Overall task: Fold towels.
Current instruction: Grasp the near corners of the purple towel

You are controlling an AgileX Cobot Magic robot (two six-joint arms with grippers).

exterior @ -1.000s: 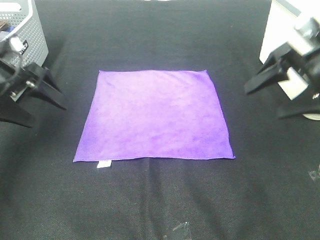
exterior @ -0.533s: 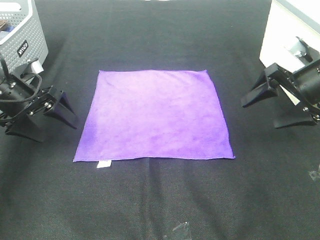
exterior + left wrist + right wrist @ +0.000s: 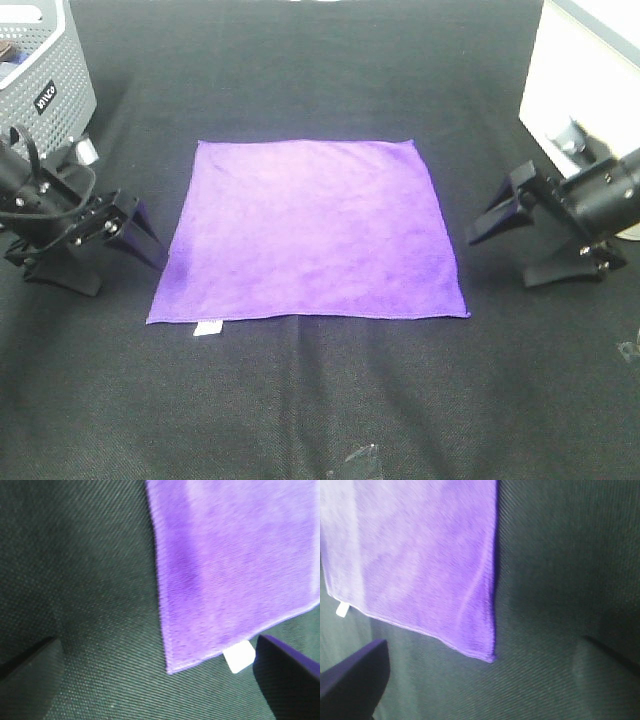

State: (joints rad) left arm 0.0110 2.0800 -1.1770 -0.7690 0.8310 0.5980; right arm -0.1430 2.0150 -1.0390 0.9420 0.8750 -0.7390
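Note:
The purple towel [image 3: 310, 230] lies flat and unfolded in the middle of the black table, with its white tag [image 3: 208, 327] at the near left corner. My left gripper [image 3: 130, 278] is open and low just left of the towel's near left edge. My right gripper [image 3: 498, 262] is open and low just right of its near right edge. In the left wrist view the towel corner [image 3: 172, 662] and tag [image 3: 239, 657] lie between the open fingers [image 3: 27, 675]. In the right wrist view the towel's other near corner [image 3: 487, 650] lies between the open fingers [image 3: 350, 680].
A grey perforated basket [image 3: 45, 70] stands at the back left, behind the left arm. A white box [image 3: 580, 80] stands at the back right, behind the right arm. A small clear scrap [image 3: 355, 460] lies near the front edge.
Both arms have come down and moved inward toward the towel's near corners. The grippers stay open. The towel has not moved.

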